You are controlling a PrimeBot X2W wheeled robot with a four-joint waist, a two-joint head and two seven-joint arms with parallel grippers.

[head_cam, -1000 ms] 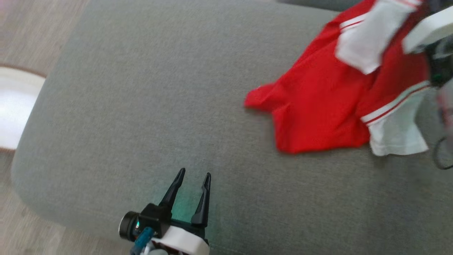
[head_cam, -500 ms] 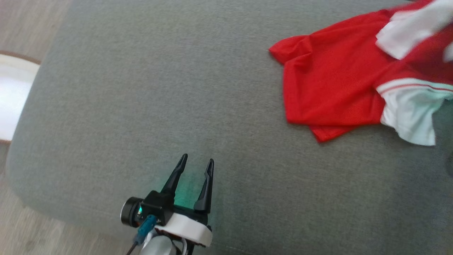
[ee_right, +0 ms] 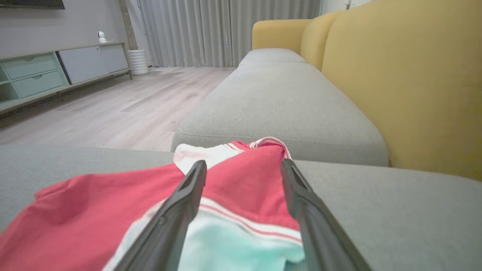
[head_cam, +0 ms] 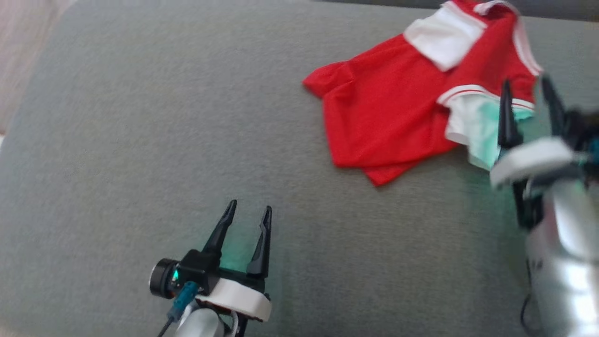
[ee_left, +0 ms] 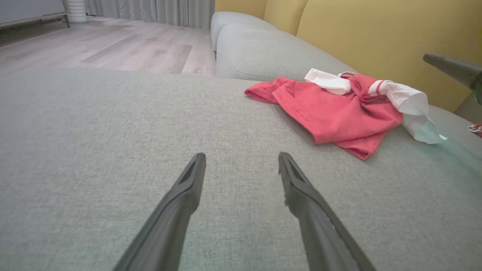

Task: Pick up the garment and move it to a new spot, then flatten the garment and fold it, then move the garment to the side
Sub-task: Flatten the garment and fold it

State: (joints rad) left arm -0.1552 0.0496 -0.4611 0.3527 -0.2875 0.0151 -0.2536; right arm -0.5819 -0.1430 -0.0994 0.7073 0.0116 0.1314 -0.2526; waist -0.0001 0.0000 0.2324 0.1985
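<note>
With the garment (head_cam: 388, 126) rumpled on the grey sofa cushion (head_cam: 140, 140), my right pincer (head_cam: 526, 86) spread open over its white sleeve (head_cam: 472, 126) and my left pincer (head_cam: 249, 209) open well apart, I should pinch opposite edges (single layers only) and draw them flat.

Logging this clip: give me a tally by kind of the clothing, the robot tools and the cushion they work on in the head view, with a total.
garment: 1, red with white sleeves
tools: 2, the left tool and the right tool, both open
grey seat cushion: 1, under the garment
Total: 4
</note>
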